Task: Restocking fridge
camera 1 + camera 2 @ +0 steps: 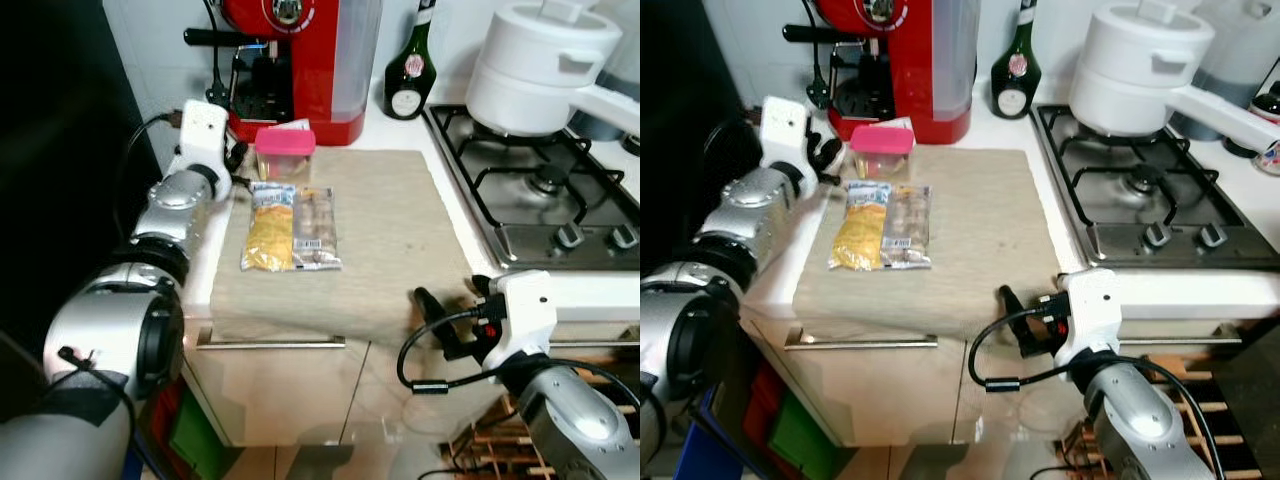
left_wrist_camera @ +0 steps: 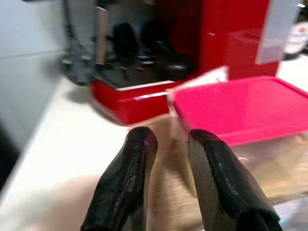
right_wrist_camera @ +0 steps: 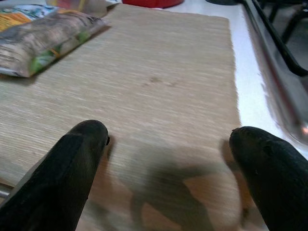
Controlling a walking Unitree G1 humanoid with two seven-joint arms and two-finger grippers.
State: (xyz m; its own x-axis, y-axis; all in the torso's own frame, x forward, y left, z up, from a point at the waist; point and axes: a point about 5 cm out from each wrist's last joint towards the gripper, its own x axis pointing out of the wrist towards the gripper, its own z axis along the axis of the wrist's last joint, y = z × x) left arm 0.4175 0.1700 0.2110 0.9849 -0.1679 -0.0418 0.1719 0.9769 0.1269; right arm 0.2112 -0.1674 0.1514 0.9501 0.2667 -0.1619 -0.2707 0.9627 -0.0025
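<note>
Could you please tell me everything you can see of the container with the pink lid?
The container is a small box with clear, plastic-looking walls and a flat pink lid, closed. It stands upright at the far edge of the woven mat, just in front of the red coffee machine and behind the two food packets. The left gripper, jaws slightly parted, sits close beside it without touching. Its contents cannot be made out.
</note>
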